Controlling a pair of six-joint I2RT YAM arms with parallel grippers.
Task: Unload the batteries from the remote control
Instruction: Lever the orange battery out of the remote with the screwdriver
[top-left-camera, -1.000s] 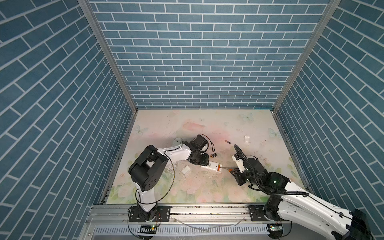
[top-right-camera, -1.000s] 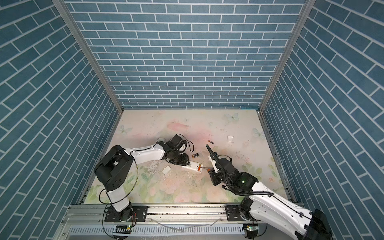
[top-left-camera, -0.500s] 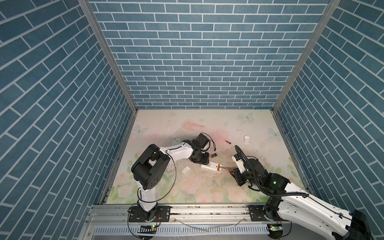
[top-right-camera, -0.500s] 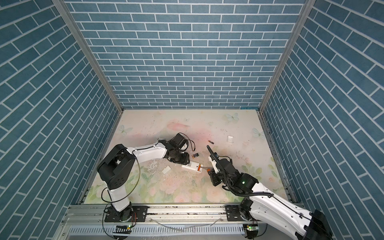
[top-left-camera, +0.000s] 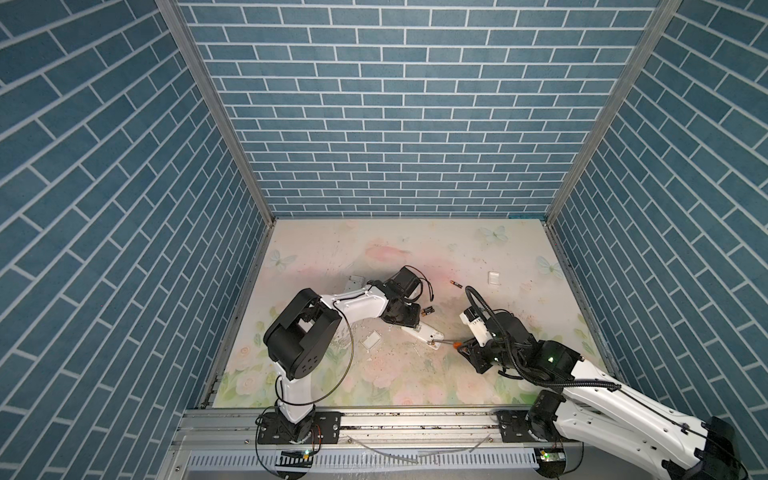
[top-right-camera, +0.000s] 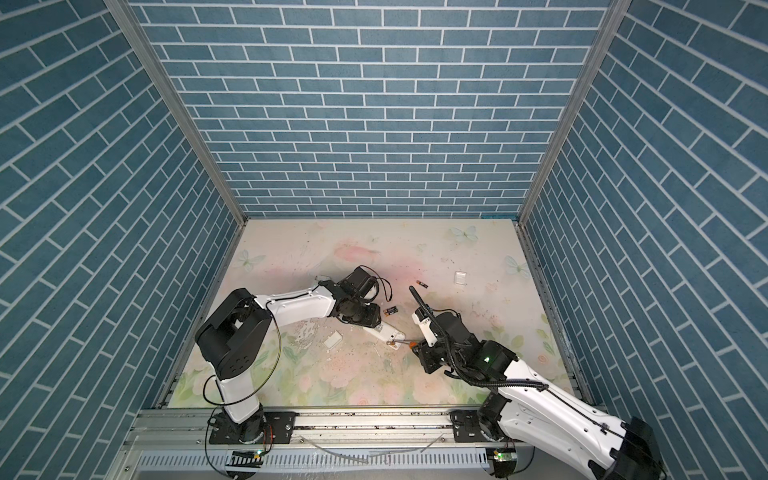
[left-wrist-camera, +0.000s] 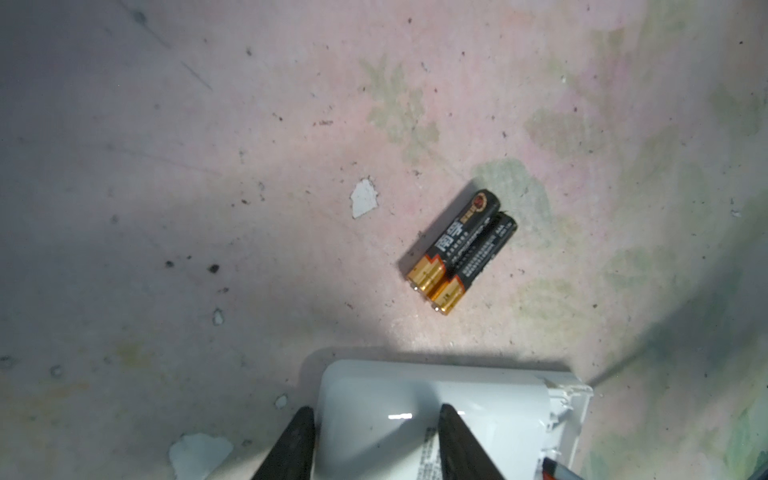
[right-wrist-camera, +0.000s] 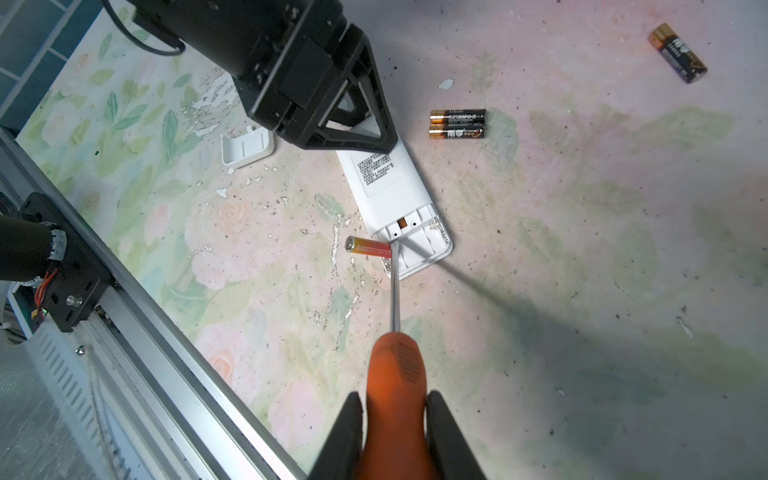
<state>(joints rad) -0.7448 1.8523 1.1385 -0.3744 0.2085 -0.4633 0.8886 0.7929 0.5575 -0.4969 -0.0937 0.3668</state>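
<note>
Two fingers of the right tool (right-wrist-camera: 394, 401) are clenched on the orange handle of a screwdriver (right-wrist-camera: 395, 361), whose steel shaft runs straight ahead from that tool. At the shaft's tip an orange battery (right-wrist-camera: 369, 248) tilts up out of the remote (right-wrist-camera: 386, 187), with one end against the tip and the rim of the open bay. The remote lies back up, its bay at the end nearest the right tool. Beyond that, the left tool (left-wrist-camera: 376, 417) is part open at the remote's other end. A white cover (right-wrist-camera: 247, 149) lies just beside the left tool, apart from the remote. Just past the left tool's tips, a black pair (right-wrist-camera: 457, 123) of batteries lies side by side, touching, gold ends the same way. Farthest from both tools, well apart from the pair, a fourth battery (right-wrist-camera: 677, 53), black with a gold end, lies alone
</note>
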